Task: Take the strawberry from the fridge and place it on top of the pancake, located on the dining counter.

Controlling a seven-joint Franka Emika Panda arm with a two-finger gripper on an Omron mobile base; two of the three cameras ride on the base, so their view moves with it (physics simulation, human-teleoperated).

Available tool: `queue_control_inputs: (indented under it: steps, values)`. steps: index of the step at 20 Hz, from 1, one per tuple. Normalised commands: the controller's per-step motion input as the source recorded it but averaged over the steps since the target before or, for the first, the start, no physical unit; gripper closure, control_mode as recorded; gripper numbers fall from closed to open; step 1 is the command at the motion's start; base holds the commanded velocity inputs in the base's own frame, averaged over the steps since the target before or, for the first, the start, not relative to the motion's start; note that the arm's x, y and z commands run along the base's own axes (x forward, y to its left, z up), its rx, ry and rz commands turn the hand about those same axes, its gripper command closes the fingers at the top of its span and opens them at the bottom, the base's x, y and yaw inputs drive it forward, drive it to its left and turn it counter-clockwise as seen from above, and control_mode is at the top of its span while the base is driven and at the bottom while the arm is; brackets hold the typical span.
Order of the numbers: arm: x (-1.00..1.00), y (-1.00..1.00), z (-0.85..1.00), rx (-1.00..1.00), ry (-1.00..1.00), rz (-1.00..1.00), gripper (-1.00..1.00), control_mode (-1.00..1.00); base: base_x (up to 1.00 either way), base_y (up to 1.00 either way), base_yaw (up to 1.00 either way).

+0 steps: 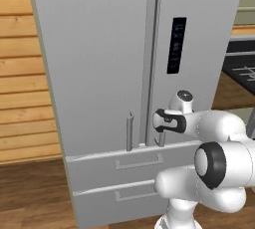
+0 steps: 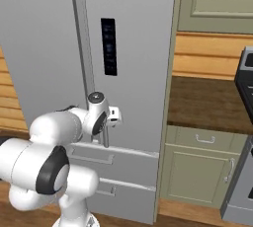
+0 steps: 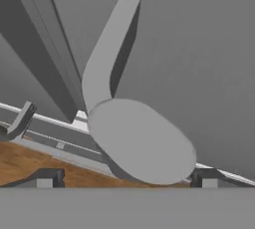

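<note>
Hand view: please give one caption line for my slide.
Open gripper straddling the upper end of the right door handle of the closed fridge.

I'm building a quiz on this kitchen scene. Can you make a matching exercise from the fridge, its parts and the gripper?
Things:
1. fridge upper doors
2. gripper
3. display panel
4. lower drawers

States:
A. dark, on the right door
B. open, at the right door's handle
C. stacked under the doors
D. both closed

Pairs: 1-D, 2-B, 3-A, 4-C

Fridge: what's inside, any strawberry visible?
Cannot tell. Both upper doors of the fridge are shut, so the interior is covered. The open tool sits at the right door's handle.
</note>
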Motion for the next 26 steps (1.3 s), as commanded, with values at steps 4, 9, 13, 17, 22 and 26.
queue_control_inputs:
  steps: [4, 9, 13, 17, 22, 26]
  values:
    - [0.00, 0.06, -0.43, 0.03, -0.03, 0.00, -1.00, -1.00, 0.00, 0.00, 0.00]
    - [0.00, 0.03, -0.50, 0.09, -0.11, 0.00, -1.00, -1.00, 0.00, 0.00, 0.00]
    - [0.15, 0.14, -0.47, 0.11, -0.03, 0.00, -1.00, -1.00, 0.00, 0.00, 0.00]
    - [0.44, 0.36, -0.36, 0.06, 0.01, 0.00, 1.00, -1.00, 0.00, 0.00, 0.00]
    - [0.38, 0.17, -0.38, 0.06, 0.00, 0.00, 1.00, -1.00, 0.00, 0.00, 0.00]
    - [-0.18, -0.07, -0.03, 0.00, 0.00, 0.00, 1.00, -1.00, 0.00, 0.00, 0.00]
